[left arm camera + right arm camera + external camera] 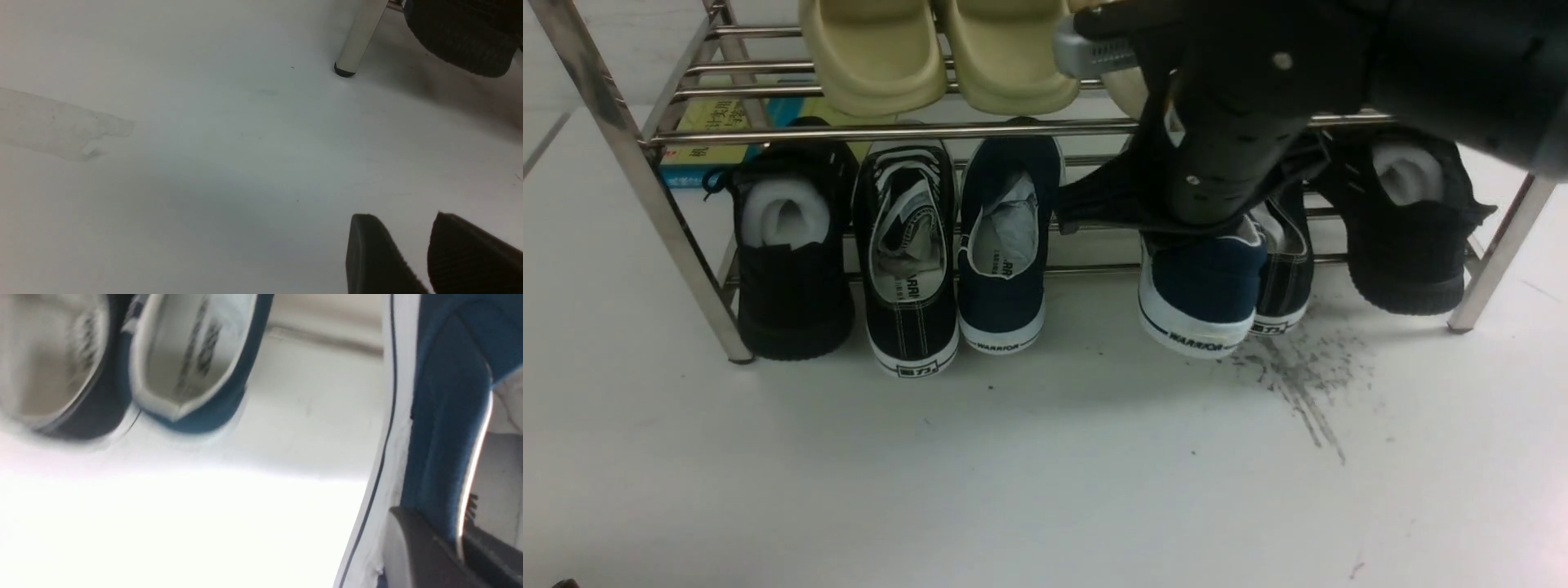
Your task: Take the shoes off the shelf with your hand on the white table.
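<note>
Left hand hovers over bench, fingers apart, empty; left navy shoe sits on shelf's lower tier; right hand clamps right navy shoe's left side wall, so this is the grasp step, next likely needing a level pull clear of the rods.

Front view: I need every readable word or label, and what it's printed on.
"WARRIOR": heel strip of the right-hand navy shoe.
"WARRIOR": heel strip of the left-hand navy shoe.
"ARRI", partly hidden: insole of the black sneaker with white stitching.
Too small or blurred to read: that sneaker's heel tab, the left-hand navy shoe's insole print, and the characters on the yellow printed cover behind the shelf.
</note>
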`<control>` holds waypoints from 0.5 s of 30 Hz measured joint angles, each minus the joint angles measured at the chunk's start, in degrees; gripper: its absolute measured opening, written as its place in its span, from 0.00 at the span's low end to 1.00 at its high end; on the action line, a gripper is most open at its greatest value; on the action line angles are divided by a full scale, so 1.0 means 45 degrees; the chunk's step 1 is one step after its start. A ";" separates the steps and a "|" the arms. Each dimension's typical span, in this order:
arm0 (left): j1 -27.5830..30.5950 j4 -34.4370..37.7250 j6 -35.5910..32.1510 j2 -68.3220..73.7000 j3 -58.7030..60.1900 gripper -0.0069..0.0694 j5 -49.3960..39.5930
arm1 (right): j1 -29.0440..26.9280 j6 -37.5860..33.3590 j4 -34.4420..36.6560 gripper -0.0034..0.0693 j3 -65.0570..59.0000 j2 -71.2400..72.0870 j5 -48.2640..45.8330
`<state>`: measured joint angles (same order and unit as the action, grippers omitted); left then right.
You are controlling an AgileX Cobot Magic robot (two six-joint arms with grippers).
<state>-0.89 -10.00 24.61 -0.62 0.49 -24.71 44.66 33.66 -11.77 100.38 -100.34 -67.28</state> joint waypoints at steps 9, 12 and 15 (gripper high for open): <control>0.0000 0.0000 0.0000 0.0000 0.0000 0.40 0.0000 | 0.0358 -0.1466 0.1357 0.08 -0.0264 0.1286 -0.1166; 0.0000 0.0000 0.0000 -0.0009 0.0000 0.40 0.0000 | 0.0966 -0.1490 0.1224 0.08 -0.0780 0.1764 -0.1117; 0.0000 0.0000 0.0000 -0.0009 0.0000 0.40 0.0000 | 0.2180 -0.0943 0.0959 0.08 -0.1913 0.2528 -0.1105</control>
<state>-0.89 -10.00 24.61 -0.66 0.49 -24.71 54.47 29.41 -7.46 91.77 -88.96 -72.25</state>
